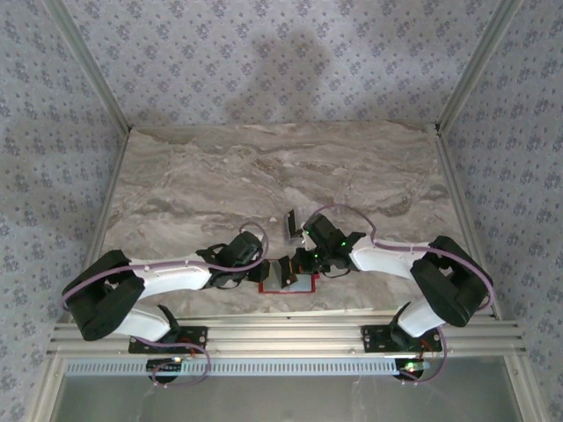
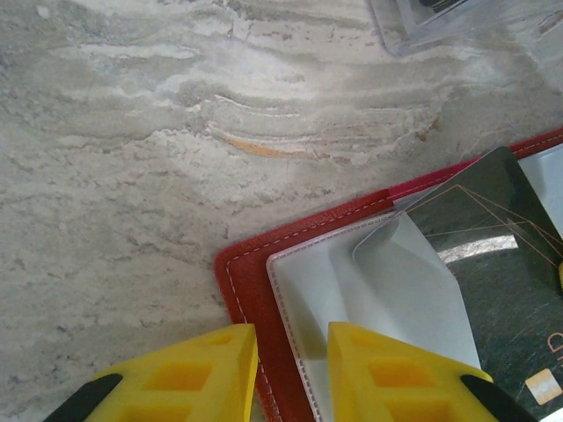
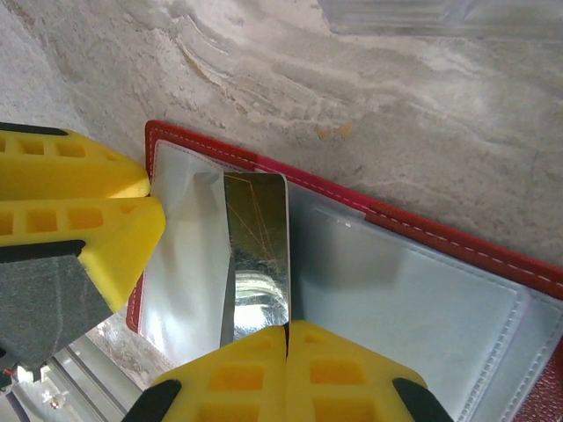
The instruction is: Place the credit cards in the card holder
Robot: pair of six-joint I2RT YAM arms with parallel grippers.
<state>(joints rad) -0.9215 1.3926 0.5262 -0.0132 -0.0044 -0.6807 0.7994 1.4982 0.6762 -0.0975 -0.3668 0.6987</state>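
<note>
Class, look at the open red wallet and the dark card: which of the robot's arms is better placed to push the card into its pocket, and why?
Probably the right gripper: shut on the credit card, already over the card holder. The left gripper is part open over the holder's edge.

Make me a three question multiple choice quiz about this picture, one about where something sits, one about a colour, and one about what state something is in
1. Where does the card holder lie?
A. at the table's near edge, between the two arms
B. at the far edge
C. inside the clear plastic box

2. What colour is the card holder's outer border?
A. blue
B. red
C. green

3. How is the right gripper?
A. wide open above the table
B. shut on nothing
C. shut on a credit card

Answers:
1 A, the top view shows it close to the arm bases.
2 B, red stitched edging frames the grey pockets in both wrist views.
3 C, its jaws meet on the dark card's edge over the open holder.
</note>
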